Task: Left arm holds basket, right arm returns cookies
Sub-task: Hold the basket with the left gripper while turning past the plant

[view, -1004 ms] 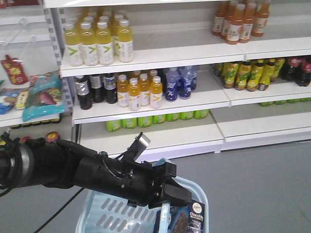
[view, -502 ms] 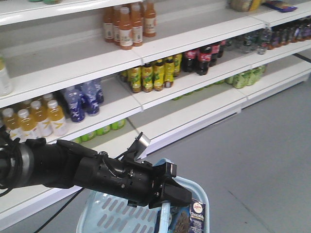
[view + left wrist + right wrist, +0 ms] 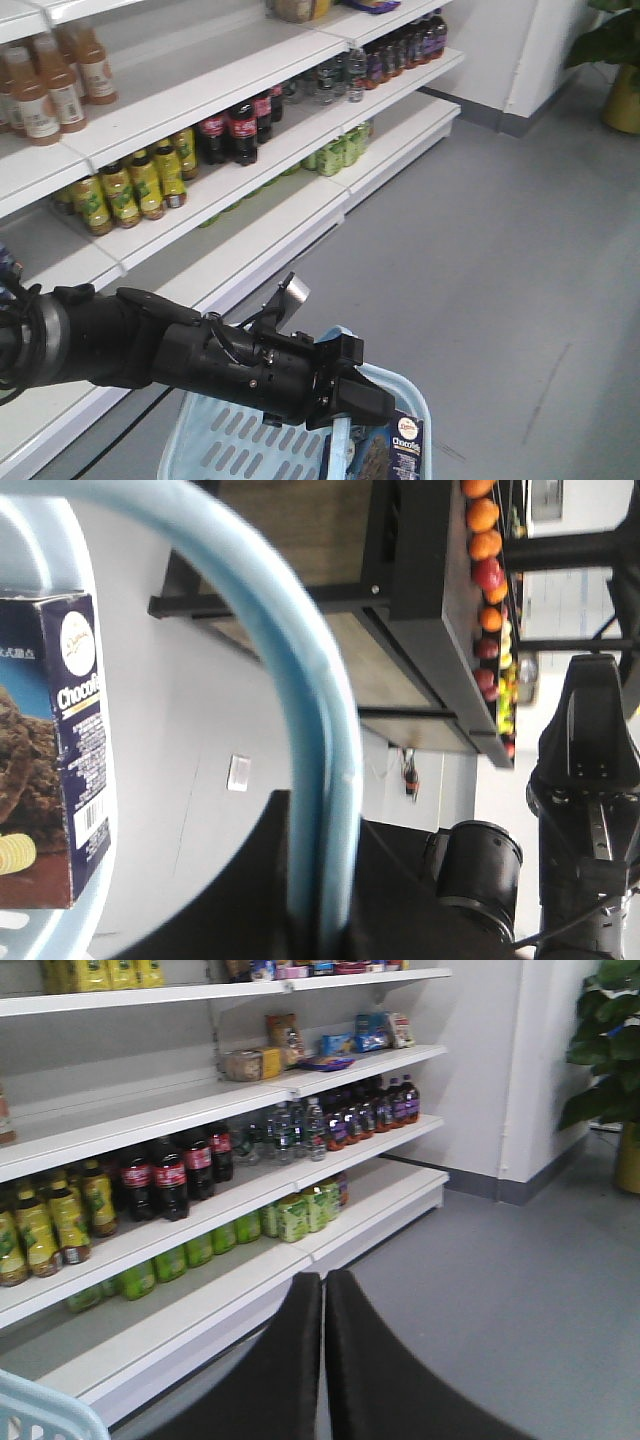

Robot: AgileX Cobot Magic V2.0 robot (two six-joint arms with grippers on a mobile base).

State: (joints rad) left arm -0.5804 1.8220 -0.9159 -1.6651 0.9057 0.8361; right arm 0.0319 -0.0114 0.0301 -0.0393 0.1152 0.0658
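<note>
Left arm (image 3: 190,355): black, cabled, with a silver tab near the wrist, reaching from the left edge toward the near centre. Left gripper (image 3: 345,405): clamped on the handle (image 3: 320,780) of the basket (image 3: 215,440); in the left wrist view the handle runs down between the dark fingers (image 3: 255,880), which pinch it from both sides. Basket: light blue with a slotted side, hanging below that gripper at the near edge. Cookies (image 3: 405,450): dark navy box standing upright inside the basket against its right side, just right of the handle, with white lettering and a round logo showing. Right gripper (image 3: 323,1350): two dark fingers pressed together along a thin seam, nothing between them. Shelves (image 3: 250,90): white, running from the left to the far side, stocked with bottles (image 3: 235,125). Floor (image 3: 500,250): grey. Potted plant (image 3: 610,50): far right corner.
</note>
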